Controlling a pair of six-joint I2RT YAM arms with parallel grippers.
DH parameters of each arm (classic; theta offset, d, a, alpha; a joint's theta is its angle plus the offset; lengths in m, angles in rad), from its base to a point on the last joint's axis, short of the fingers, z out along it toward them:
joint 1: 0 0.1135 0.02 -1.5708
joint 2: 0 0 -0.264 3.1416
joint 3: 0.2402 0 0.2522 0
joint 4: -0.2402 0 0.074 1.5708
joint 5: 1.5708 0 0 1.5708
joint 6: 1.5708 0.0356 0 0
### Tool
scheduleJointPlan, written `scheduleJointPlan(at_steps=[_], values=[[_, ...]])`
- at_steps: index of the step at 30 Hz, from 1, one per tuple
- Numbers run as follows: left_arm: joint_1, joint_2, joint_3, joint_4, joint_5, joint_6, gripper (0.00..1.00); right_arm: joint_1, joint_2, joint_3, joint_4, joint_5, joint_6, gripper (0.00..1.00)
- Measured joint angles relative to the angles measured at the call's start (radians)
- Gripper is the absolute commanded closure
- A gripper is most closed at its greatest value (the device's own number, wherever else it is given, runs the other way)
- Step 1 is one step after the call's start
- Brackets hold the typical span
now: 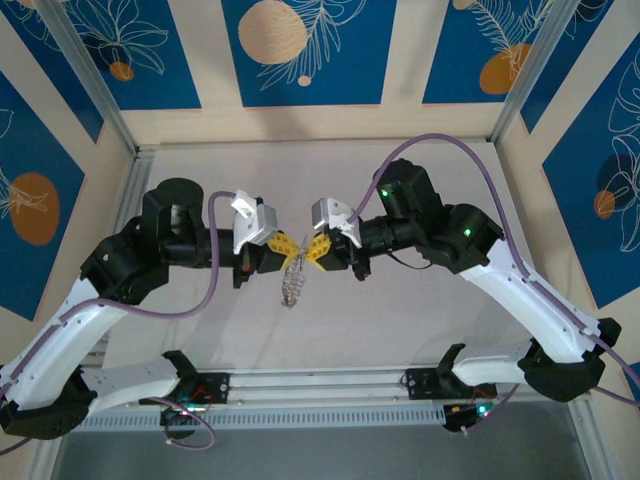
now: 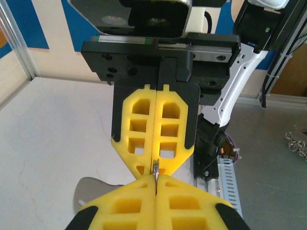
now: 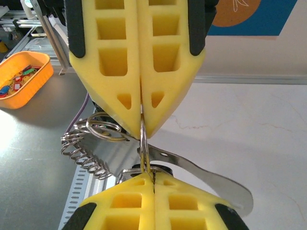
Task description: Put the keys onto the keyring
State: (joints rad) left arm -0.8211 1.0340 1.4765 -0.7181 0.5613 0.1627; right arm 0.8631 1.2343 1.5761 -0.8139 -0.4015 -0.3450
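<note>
My left gripper (image 1: 289,247) and right gripper (image 1: 316,250) meet tip to tip above the middle of the table. Both are shut on the keyring (image 3: 143,151), a thin double-wire metal ring seen edge-on between the yellow fingertips. In the left wrist view the keyring (image 2: 155,168) runs from my left gripper (image 2: 156,181) up into the right gripper (image 2: 156,163). In the right wrist view my right gripper (image 3: 153,176) pinches it from below and the left gripper (image 3: 142,133) from above. A flat silvery key (image 3: 211,179) hangs at the ring. More rings and a wire coil (image 3: 82,154) dangle beside it.
An orange bin (image 3: 42,72) with small coloured items stands on the grey surface beyond the table's near edge. A slotted cable duct (image 1: 320,412) runs along that edge. Small loose silvery rings (image 2: 296,142) lie on the grey surface. White tabletop (image 1: 400,330) lies under the grippers.
</note>
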Motion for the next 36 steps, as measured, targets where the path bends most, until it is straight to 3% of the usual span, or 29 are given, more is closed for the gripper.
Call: scheduleJointPlan(at_steps=[4, 10, 16, 25, 36], values=[[0.0, -0.008, -0.03, 0.043, 0.012, -0.016, 1.0, -0.004, 0.01, -0.002, 0.005, -0.007, 0.01, 0.98], [0.0, -0.016, -0.05, 0.076, 0.014, -0.031, 1.0, -0.007, 0.018, -0.003, 0.021, -0.007, 0.035, 0.74], [0.0, -0.025, -0.05, 0.088, 0.015, -0.031, 1.0, -0.013, -0.032, -0.071, 0.073, -0.002, 0.063, 0.62], [0.0, -0.037, -0.057, 0.11, 0.035, -0.035, 1.0, -0.015, -0.138, -0.121, 0.152, 0.003, 0.104, 0.63], [0.0, -0.051, -0.069, 0.122, 0.066, -0.053, 1.0, -0.019, -0.123, -0.121, 0.24, -0.044, 0.154, 0.67]])
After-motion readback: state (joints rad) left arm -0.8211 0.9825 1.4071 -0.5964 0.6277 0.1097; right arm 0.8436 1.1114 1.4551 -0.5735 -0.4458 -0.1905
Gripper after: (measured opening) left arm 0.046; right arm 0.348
